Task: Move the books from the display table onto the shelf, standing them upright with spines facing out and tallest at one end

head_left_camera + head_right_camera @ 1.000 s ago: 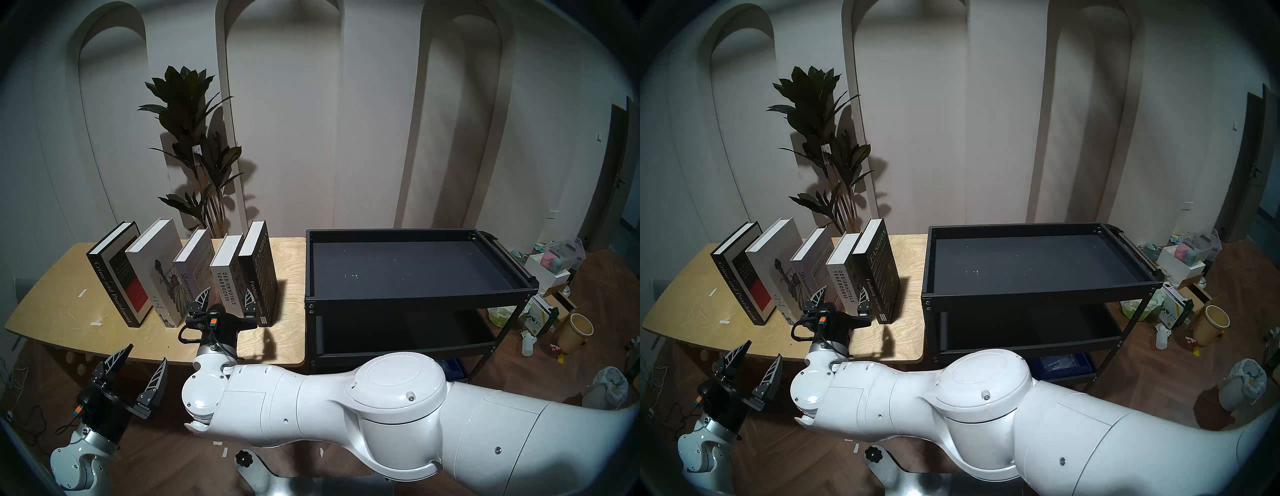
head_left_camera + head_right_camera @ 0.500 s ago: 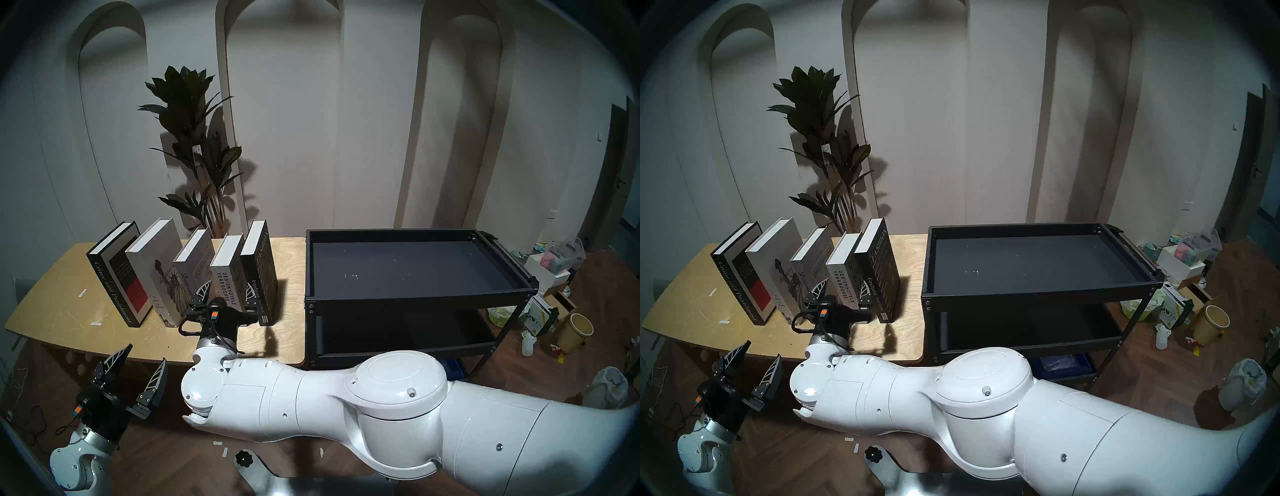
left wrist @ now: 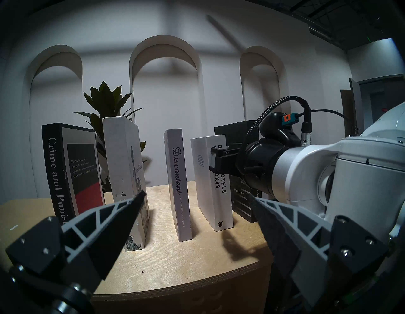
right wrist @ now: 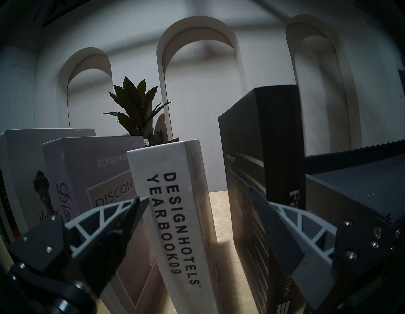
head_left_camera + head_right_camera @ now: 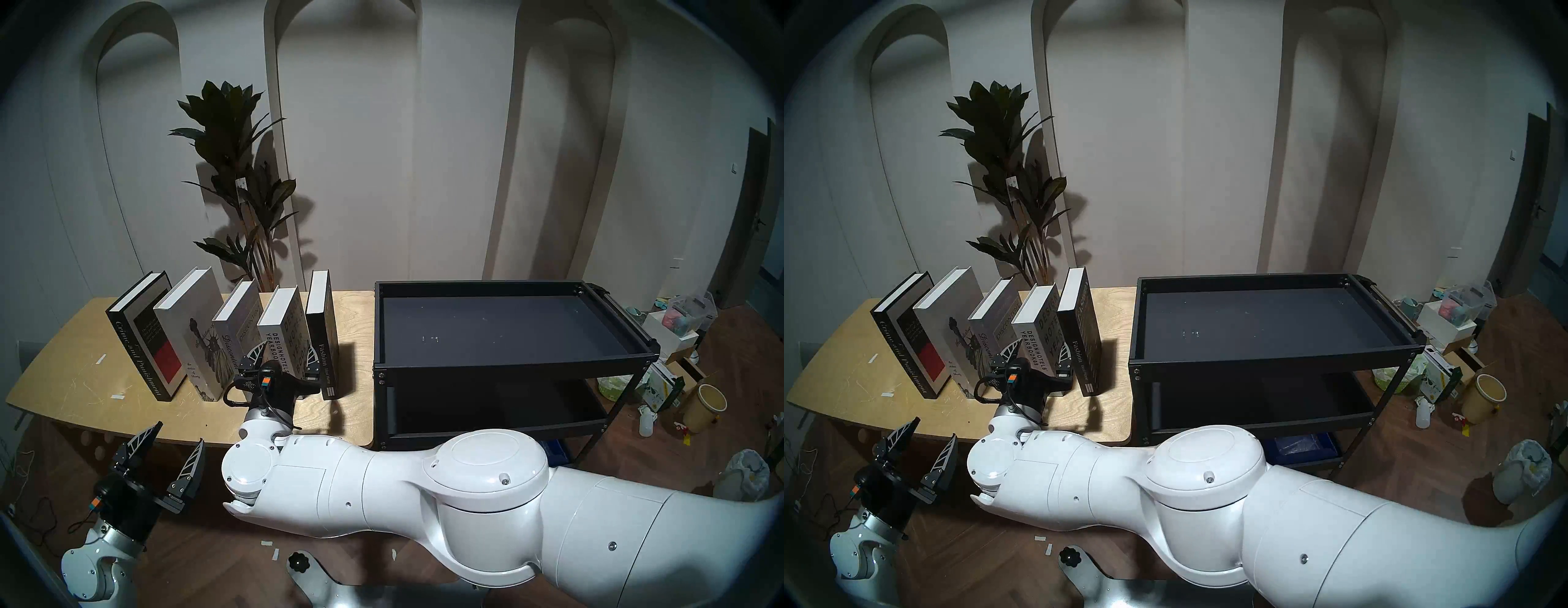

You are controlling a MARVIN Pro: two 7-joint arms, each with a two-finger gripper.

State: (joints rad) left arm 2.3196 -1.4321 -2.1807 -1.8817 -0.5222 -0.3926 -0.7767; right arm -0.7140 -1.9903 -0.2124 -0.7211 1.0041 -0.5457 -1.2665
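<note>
Five big books stand in a row on the wooden surface [image 5: 85, 382]. From the robot's left they are the black "Crime and Punishment" book [image 5: 140, 339], the white Statue of Liberty book [image 5: 195, 327], the grey "Discontent" book [image 5: 235, 327], the white "Design Hotels Yearbook" book [image 5: 280, 335] and the black "Fashion" book [image 5: 322, 331]. The first four lean back to the left. The "Fashion" book stands almost straight at the right end of the row. There is a gap between it and the Yearbook.

The right tool [image 5: 282, 361] is spread wide. It reaches level at the Yearbook. In the right wrist view one finger [image 4: 122, 217] sits on the left side of the Yearbook's spine, in front of the "Discontent" cover. The other finger [image 4: 274, 221] is in the gap and lies against the "Fashion" book. The Yearbook stands between the two fingers, and the fingers do not squeeze it.

The left tool [image 5: 174, 454] is spread wide too and holds nothing. It hangs near the front edge of the surface, well apart from the books.

The black metal shelf [image 5: 509, 361] stands just to the right of the surface. A tall green plant [image 5: 237, 170] stands behind the books.
</note>
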